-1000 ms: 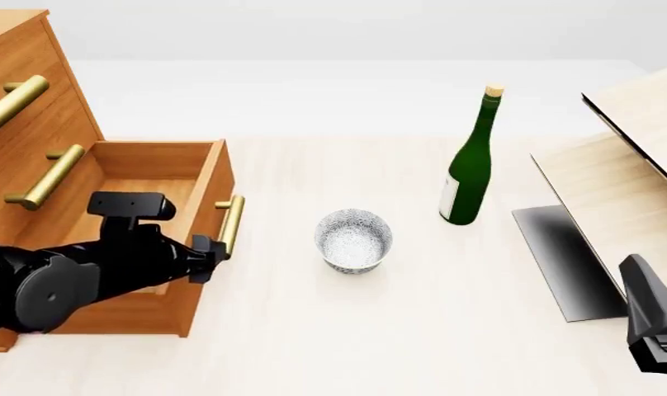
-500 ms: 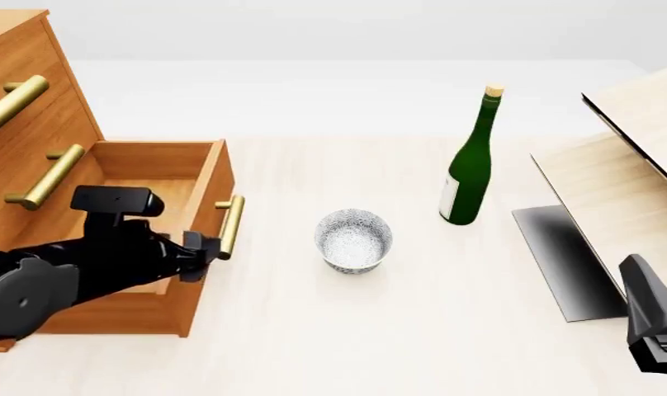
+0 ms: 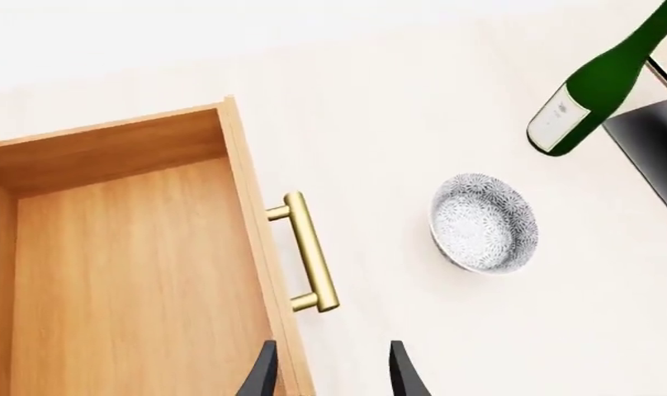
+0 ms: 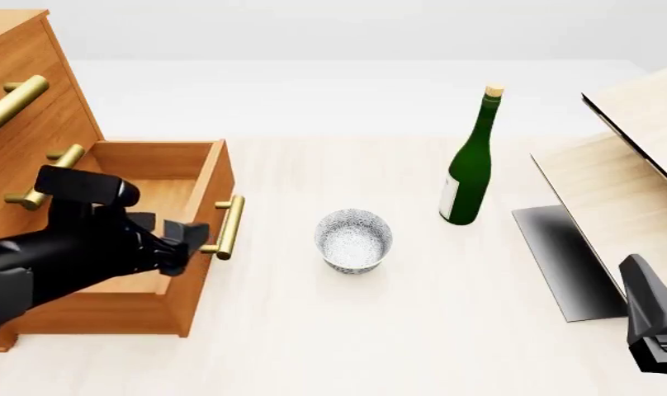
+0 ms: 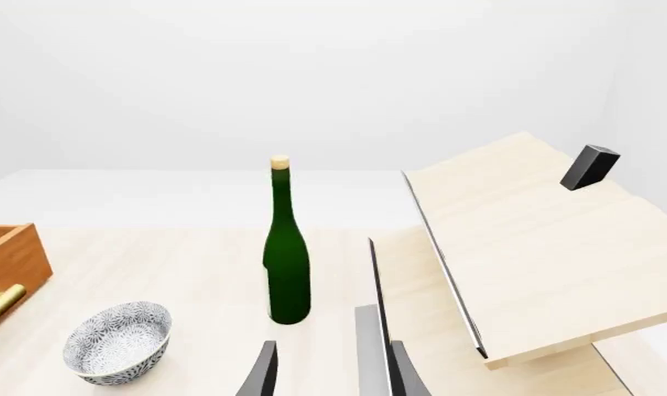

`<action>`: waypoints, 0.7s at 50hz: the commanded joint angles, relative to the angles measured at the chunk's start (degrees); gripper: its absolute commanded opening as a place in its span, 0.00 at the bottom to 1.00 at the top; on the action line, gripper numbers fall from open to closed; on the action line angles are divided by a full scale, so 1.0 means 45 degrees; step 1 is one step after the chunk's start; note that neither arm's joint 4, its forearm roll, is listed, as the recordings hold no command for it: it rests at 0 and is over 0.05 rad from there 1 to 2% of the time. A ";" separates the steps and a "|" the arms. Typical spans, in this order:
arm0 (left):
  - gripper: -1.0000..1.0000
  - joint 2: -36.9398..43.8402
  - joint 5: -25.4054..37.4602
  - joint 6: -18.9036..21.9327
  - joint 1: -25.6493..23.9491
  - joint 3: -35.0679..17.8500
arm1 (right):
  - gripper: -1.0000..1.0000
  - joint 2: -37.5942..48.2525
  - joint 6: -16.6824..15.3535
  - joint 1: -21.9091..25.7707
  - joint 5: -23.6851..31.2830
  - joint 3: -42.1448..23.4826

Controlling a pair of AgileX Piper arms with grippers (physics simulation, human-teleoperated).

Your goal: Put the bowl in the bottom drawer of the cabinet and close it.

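Orange-brown, the bottom drawer [image 4: 163, 177] stood pulled out of the cabinet [image 4: 30, 99]. The bowl [image 4: 353, 239] sat upright on the worktop [image 4: 345, 330], near the drawer's handle [image 3: 308, 252]. The front and wrist views showed both end effectors, the left end effector [image 3: 331, 375] and the right end effector [image 5: 331, 375], spread apart and holding nothing.

Bright, even, soft light fills the room; the pale tabletop [image 4: 422, 330] nearly washes out. Everything looks sharp, no blur or glare. The bowl [image 4: 353, 239] casts only a faint shadow.
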 commanded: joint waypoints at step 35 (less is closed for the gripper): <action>1.00 -0.2687 0.0713 -0.1022 -0.1345 -0.0918 | 1.00 -0.0001 -0.0002 -0.0002 0.0000 0.0000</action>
